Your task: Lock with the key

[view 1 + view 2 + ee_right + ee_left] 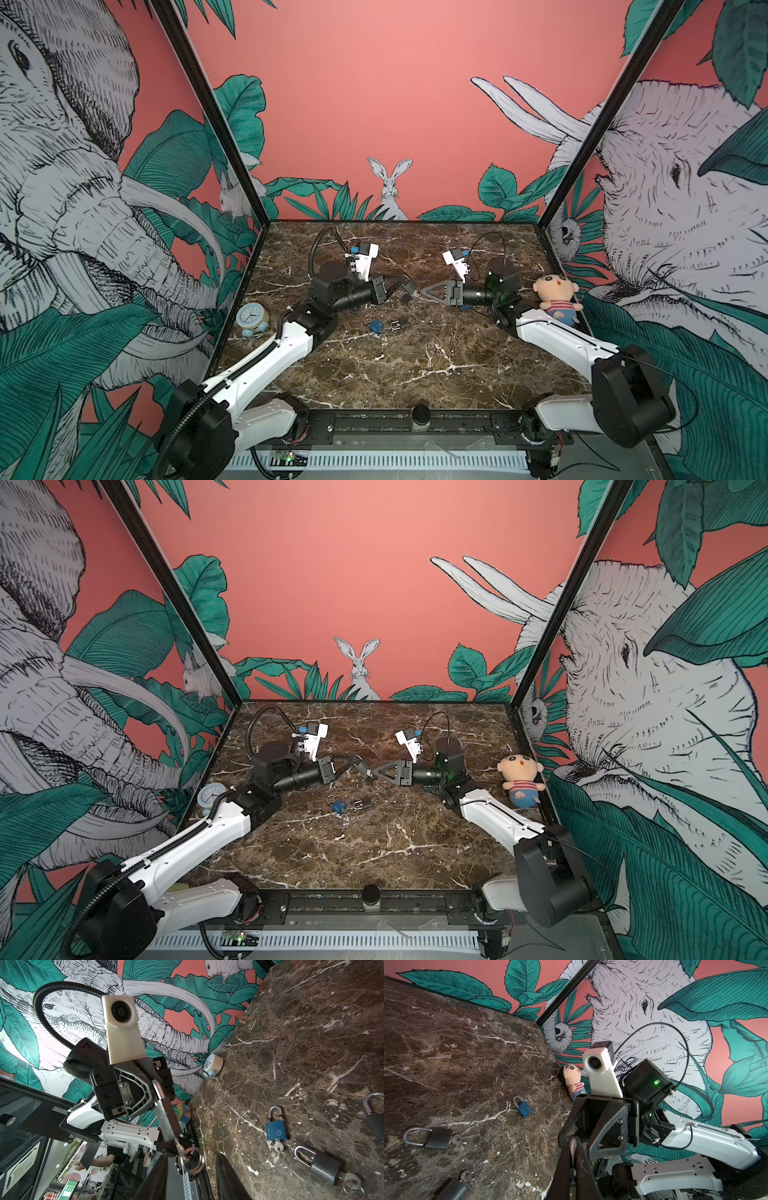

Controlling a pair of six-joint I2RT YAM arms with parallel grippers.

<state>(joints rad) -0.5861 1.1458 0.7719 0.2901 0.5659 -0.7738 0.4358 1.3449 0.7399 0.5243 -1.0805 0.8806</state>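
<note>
Jungle wallpaper with elephants, rabbits and green leaves on pink closes in a dark marble table on three sides. Both arms reach toward the middle of the table, and their tips nearly meet above it. The left gripper is clamped on the held padlock, which is lifted clear of the table and shows edge-on in the right wrist view. Whether its shackle is pushed home cannot be told. A key sticks out of the end opposite the shackle, and a key ring hangs from it. The right gripper faces the left one with its jaws apart and holds nothing. In the right wrist view the key ring sits in the gap between its two fingers, but whether either one touches the ring cannot be told. Four more locks lie flat on the table near the grippers, most with a key in them: two blue padlocks and two black or dark grey ones. An alarm clock stands by the left wall, and a doll in a striped shirt leans at the right wall.
</note>
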